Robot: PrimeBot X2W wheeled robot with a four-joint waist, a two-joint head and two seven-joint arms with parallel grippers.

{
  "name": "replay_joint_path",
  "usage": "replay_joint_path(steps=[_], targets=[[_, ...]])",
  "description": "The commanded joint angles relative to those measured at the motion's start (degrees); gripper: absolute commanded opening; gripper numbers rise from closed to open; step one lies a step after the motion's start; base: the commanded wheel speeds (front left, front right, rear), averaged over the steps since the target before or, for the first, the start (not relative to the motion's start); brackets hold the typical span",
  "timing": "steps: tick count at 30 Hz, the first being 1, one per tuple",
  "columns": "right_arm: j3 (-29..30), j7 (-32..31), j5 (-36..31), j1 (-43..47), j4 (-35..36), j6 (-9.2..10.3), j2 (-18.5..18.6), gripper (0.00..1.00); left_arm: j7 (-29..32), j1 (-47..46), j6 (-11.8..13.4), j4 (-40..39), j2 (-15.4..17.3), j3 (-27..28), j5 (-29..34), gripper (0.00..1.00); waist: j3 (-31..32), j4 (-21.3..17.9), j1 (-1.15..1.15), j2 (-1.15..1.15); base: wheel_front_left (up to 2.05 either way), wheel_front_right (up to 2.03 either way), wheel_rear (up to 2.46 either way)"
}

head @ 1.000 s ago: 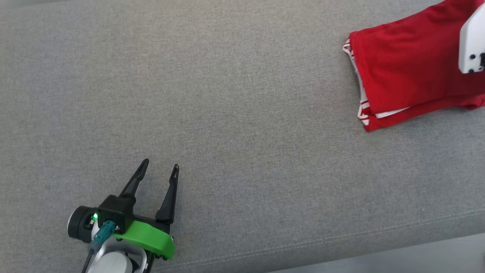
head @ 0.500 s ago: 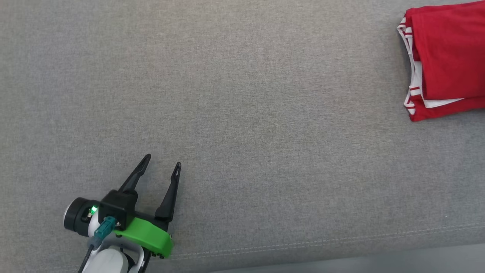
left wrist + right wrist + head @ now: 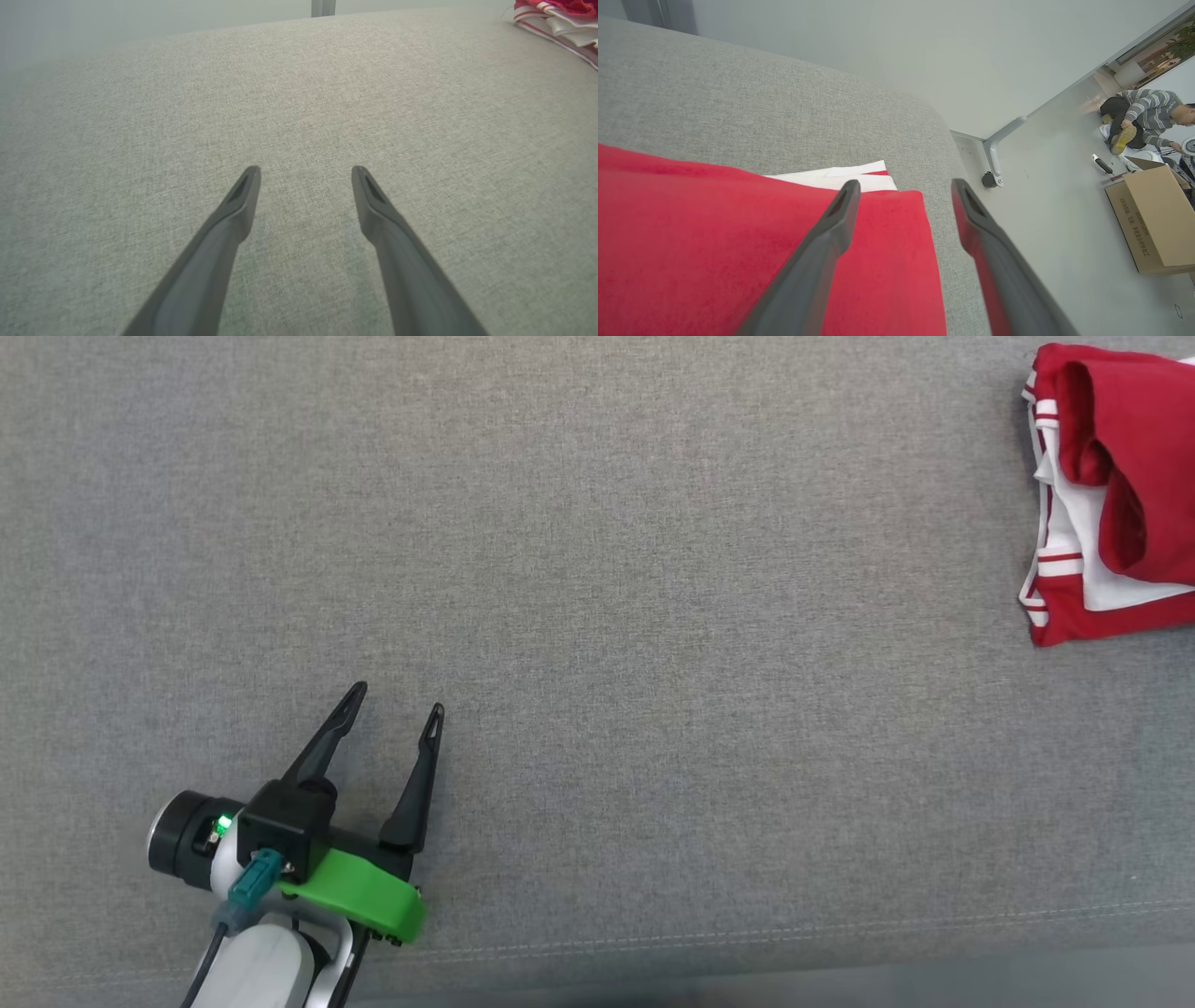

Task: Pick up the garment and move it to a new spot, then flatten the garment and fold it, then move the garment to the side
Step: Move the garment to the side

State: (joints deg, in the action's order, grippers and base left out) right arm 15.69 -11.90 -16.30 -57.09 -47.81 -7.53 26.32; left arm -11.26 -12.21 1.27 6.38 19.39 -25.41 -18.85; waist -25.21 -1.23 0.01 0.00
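Observation:
The garment [image 3: 1120, 476], red with white striped trim, lies folded at the far right of the grey cushion [image 3: 653, 569], its top layer bulging up. It also shows as a red and white edge [image 3: 556, 14] in the left wrist view. My right gripper [image 3: 904, 183] hovers open just above the garment's [image 3: 714, 233] corner near the cushion's end, and the fingers grip no fabric. My left gripper [image 3: 394, 700] rests open over bare cushion at the lower left, far from the garment, and in its own wrist view the left gripper [image 3: 306, 170] has nothing between its fingers.
The cushion's front seam [image 3: 747, 938] runs along the bottom of the head view. Past the cushion's end lie a pale floor, a metal leg with a castor [image 3: 992, 177], a cardboard box [image 3: 1153, 219] and a seated person [image 3: 1143, 116].
The head view has shifted, so the garment sits further right in it. Its top layer now bulges. The pale right forearm that was over it has left the head view.

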Motion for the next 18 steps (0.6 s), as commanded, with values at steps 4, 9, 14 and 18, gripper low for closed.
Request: replay_joint_path(steps=[4, 9, 14, 18], targets=[[-2.39, 4.50, 0.46, 0.14, -0.92, 0.09, -0.57, 1.00, -1.50, -1.48, -0.65, 0.43, -0.25, -0.35, 0.32, 1.00, 2.16, -0.57, -0.01, 0.00, 0.00, 0.00, 0.00], [-5.18, 11.06, 4.52, 2.63, -2.38, 0.09, -1.97, 1.00, -2.99, -0.15, -0.55, 2.09, -1.79, 0.72, -1.43, 1.00, 7.00, -0.47, -0.01, 0.00, 0.00, 0.00, 0.00], [-4.52, 15.53, 11.69, 6.09, -2.92, 0.10, -3.91, 1.00, -3.61, 1.58, 0.68, 3.49, -3.39, 2.57, -2.67, 1.00, 12.92, 0.52, -0.01, 0.00, 0.00, 0.00, 0.00], [-2.35, 18.85, 19.42, 11.58, -1.17, 0.09, -7.50, 1.00, -3.82, 3.93, 4.61, 5.45, -4.99, 5.87, -4.53, 1.00, 18.76, 1.74, -0.01, 0.00, 0.00, 0.00, 0.00]])
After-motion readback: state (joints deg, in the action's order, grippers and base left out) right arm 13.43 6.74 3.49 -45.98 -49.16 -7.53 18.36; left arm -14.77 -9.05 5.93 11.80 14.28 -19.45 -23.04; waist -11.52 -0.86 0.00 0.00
